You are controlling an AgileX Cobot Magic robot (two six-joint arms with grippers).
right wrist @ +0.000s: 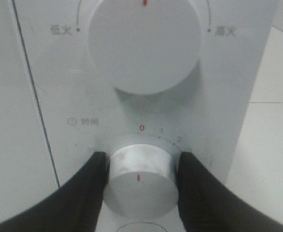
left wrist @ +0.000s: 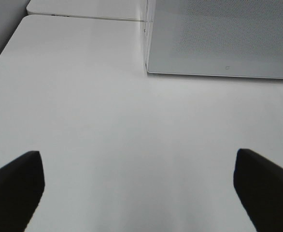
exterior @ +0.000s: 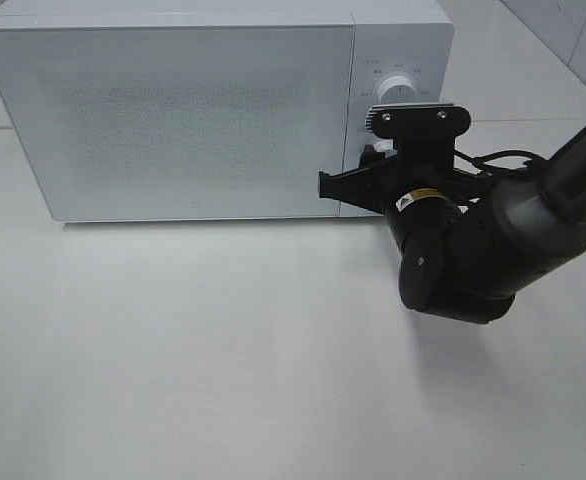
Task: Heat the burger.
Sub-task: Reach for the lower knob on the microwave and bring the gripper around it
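Observation:
The burger is out of view; the white microwave (exterior: 173,110) stands with its door shut. My right gripper (right wrist: 141,166) is at the control panel, its two black fingers (right wrist: 91,188) pressed against either side of the lower timer knob (right wrist: 140,186), so it is shut on that knob. In the exterior high view the right gripper (exterior: 373,165) reaches the panel's lower knob from the front. My left gripper (left wrist: 139,188) hangs open over bare table in front of the microwave's left corner, with nothing between its fingers (left wrist: 16,186).
The upper power knob (right wrist: 144,43) sits just above the timer knob, red mark pointing up. The right arm's bulky black wrist (exterior: 463,250) stands in front of the panel. The white table (exterior: 223,350) stretches in front of the microwave.

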